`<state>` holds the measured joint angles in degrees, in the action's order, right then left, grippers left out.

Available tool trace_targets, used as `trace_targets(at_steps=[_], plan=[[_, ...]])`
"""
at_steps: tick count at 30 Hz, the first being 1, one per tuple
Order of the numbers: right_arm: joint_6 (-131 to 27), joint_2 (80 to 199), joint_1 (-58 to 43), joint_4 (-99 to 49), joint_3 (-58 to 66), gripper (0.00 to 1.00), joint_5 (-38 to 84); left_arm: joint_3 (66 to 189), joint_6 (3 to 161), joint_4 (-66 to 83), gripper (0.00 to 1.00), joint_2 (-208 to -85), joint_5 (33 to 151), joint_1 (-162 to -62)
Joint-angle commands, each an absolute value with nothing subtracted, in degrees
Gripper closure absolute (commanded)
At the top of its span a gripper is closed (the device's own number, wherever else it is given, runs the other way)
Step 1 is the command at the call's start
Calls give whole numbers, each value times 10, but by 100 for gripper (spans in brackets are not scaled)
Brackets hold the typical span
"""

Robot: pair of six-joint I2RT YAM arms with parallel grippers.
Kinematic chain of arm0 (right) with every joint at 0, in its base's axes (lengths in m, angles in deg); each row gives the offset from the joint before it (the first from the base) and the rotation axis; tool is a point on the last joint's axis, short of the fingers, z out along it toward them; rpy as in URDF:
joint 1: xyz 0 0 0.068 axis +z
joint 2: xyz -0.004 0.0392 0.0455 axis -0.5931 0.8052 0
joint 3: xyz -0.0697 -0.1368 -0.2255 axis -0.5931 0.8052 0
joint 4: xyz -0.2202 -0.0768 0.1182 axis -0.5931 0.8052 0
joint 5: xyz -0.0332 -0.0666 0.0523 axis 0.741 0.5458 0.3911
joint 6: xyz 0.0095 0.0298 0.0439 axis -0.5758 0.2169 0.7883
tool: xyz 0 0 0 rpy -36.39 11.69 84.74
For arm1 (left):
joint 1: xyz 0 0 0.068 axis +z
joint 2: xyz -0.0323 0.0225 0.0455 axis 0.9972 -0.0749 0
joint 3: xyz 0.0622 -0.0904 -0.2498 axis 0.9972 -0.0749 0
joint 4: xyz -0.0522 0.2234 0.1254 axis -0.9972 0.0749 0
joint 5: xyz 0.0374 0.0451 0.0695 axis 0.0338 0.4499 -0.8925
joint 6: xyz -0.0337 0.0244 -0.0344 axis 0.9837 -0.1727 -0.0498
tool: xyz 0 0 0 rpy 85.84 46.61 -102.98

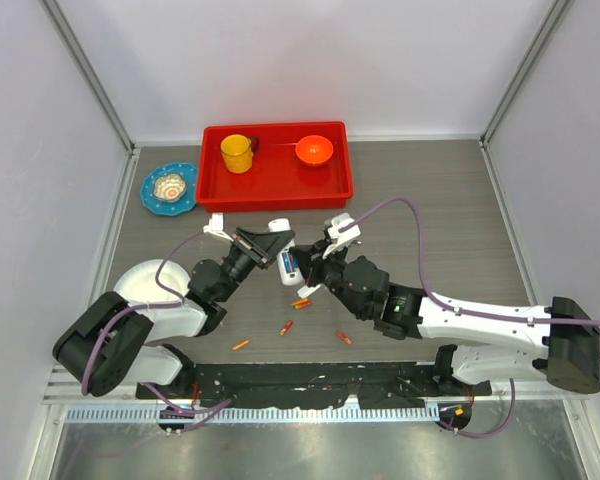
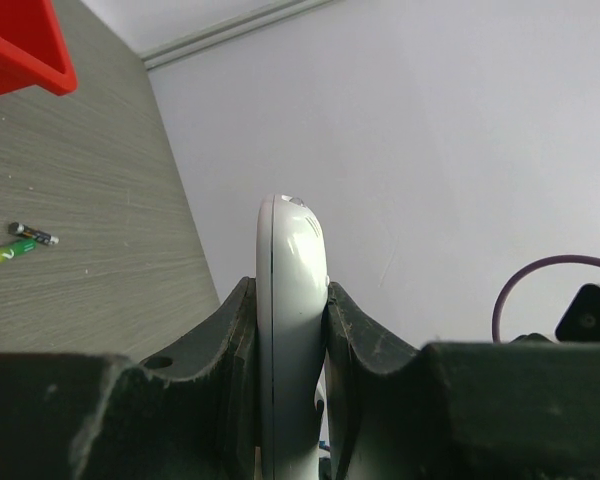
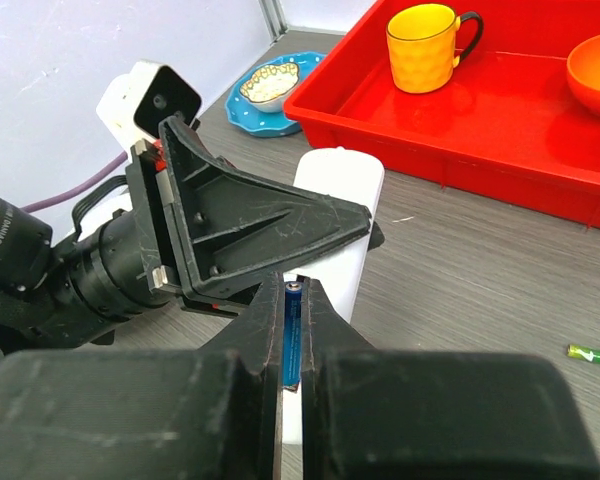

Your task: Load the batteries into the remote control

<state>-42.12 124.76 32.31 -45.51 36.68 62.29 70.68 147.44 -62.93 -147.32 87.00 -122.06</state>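
Observation:
My left gripper (image 2: pixel 291 296) is shut on the white remote control (image 2: pixel 289 260), which stands on edge between its fingers above the table. From overhead the remote control (image 1: pixel 289 266) hangs mid-table with a blue patch on the face turned to the right arm. My right gripper (image 3: pixel 294 292) is shut, its tip right at the remote control (image 3: pixel 338 225). In the top view the right gripper (image 1: pixel 310 272) sits just right of the remote. Several loose orange batteries (image 1: pixel 301 301) lie on the table below both grippers.
A red tray (image 1: pixel 280 190) at the back holds a yellow cup (image 1: pixel 237 152) and an orange bowl (image 1: pixel 314 150). A blue plate (image 1: pixel 170 188) lies left of it and a white plate (image 1: pixel 145 279) sits by the left arm. A green battery (image 3: pixel 595 353) lies to the right.

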Motion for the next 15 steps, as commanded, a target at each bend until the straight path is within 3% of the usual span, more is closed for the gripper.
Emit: trace_targets(at_steps=[1, 15], plan=[[-426, 1252, 328, -505, 367, 99, 646, 707, 1462, -778, 100, -1456, 845, -1225], [-427, 1273, 328, -517, 373, 99, 653, 707, 1462, -778, 100, -1449, 844, -1233]])
